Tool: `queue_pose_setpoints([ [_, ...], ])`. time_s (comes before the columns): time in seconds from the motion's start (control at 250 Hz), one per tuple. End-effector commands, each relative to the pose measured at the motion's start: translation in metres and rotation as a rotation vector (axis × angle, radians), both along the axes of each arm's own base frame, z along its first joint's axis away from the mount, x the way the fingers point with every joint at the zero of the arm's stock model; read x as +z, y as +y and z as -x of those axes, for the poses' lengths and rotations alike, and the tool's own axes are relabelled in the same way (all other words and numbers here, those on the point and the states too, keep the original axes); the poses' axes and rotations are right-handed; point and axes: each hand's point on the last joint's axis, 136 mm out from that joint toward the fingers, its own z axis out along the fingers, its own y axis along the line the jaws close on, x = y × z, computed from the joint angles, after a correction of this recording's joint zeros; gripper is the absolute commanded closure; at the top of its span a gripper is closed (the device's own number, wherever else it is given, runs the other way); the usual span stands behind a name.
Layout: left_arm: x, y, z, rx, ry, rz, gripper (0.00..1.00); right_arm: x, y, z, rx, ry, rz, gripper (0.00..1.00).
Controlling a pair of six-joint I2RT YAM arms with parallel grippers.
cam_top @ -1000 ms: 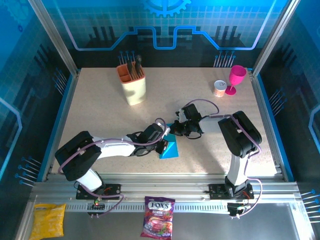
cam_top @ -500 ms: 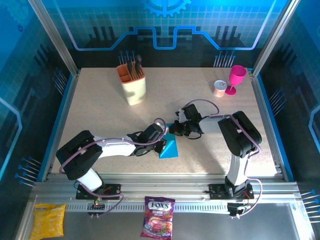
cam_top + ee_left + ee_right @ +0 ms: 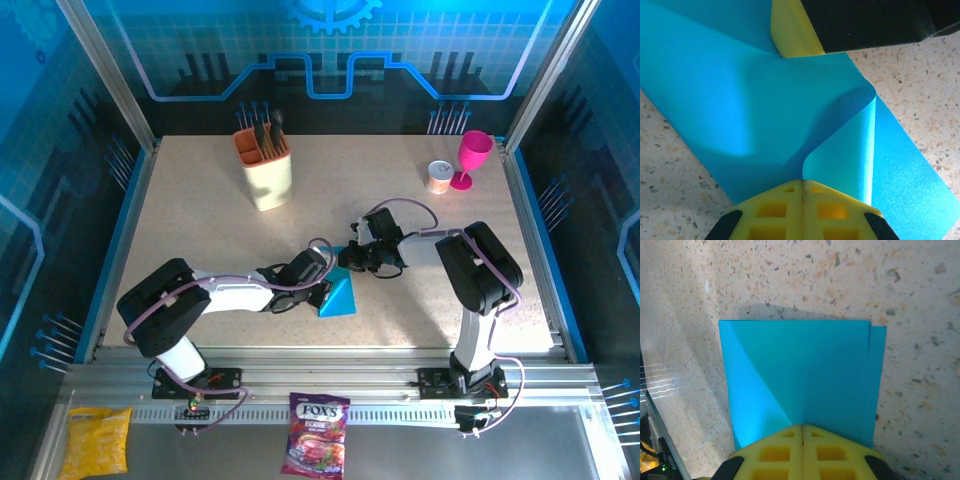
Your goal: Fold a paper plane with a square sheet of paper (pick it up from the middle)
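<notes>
The square sheet of paper (image 3: 341, 300) is bright cyan and lies folded on the table's middle. In the left wrist view one flap of the paper (image 3: 740, 100) curls up and runs into the tip seam of my left gripper (image 3: 802, 181), which is shut on it. My left gripper (image 3: 324, 291) sits at the sheet's left edge. My right gripper (image 3: 347, 263) is at the sheet's far end. In the right wrist view the right gripper (image 3: 802, 426) is shut, with its tips resting on the flat paper (image 3: 805, 370). One of its yellow fingers (image 3: 792, 35) lies on the paper in the left wrist view.
A beige utensil holder (image 3: 267, 170) stands at the back left. A pink goblet (image 3: 472, 157) and a small can (image 3: 438, 177) stand at the back right. A candy bag (image 3: 317, 432) and a yellow packet (image 3: 96, 440) lie on the front rail.
My left arm has shifted slightly, and the near flap of the paper has come down lower and further over the sheet. The right gripper has stayed in place.
</notes>
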Motion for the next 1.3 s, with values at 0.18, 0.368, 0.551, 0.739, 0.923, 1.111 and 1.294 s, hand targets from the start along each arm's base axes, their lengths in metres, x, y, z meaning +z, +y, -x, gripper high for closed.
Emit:
queue_pose_setpoints([
  [0.18,0.010,0.004,-0.010,0.043,-0.040,0.011,1.00,-0.053,-0.026,0.035,-0.013,0.151,0.146,1.00],
  [0.368,0.009,0.005,-0.009,0.046,-0.040,0.004,1.00,-0.054,-0.027,0.035,-0.013,0.152,0.148,1.00],
  [0.551,0.001,0.007,-0.007,0.047,-0.026,-0.010,1.00,-0.055,-0.027,0.035,-0.012,0.155,0.147,1.00],
  [0.739,-0.003,0.010,-0.007,0.053,-0.019,-0.019,1.00,-0.056,-0.026,0.035,-0.010,0.156,0.146,1.00],
  [0.923,-0.011,0.011,-0.004,0.052,-0.004,-0.031,1.00,-0.051,-0.023,0.033,-0.008,0.155,0.127,1.00],
  [1.111,-0.016,0.013,-0.002,0.051,0.008,-0.035,1.00,-0.023,-0.017,0.023,-0.011,0.120,0.070,1.00],
  [1.294,-0.020,0.014,0.000,0.054,0.016,-0.037,1.00,0.033,-0.010,0.003,-0.011,0.016,0.024,0.92],
])
